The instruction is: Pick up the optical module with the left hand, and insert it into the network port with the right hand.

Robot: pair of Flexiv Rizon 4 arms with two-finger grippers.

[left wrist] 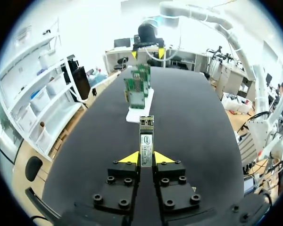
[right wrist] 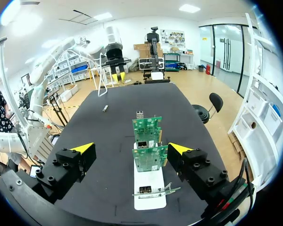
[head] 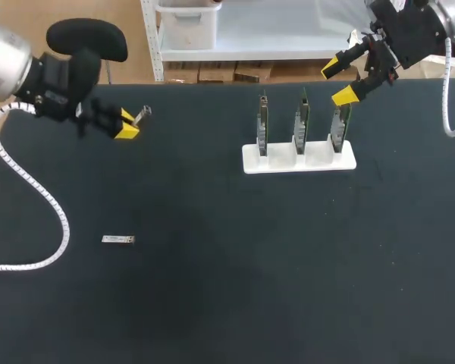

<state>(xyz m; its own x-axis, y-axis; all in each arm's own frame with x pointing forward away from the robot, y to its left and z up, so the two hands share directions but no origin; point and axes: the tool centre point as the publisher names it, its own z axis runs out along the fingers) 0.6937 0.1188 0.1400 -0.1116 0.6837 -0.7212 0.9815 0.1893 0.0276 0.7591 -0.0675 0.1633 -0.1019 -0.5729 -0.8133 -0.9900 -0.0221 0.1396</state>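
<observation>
One optical module (left wrist: pixel 146 136), rear hidden between left fingers (left wrist: pixel 130 158)

head overhead, wrists opposed, sharing card stand (head: pixel 299 164)

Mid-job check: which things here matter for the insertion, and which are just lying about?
In play:
optical module, clamped in the left gripper
three network cards, upright in the white stand
right gripper, open near the cards

Lying about:
small silver part, flat on the table, apart from both arms, possibly a spare module
</observation>
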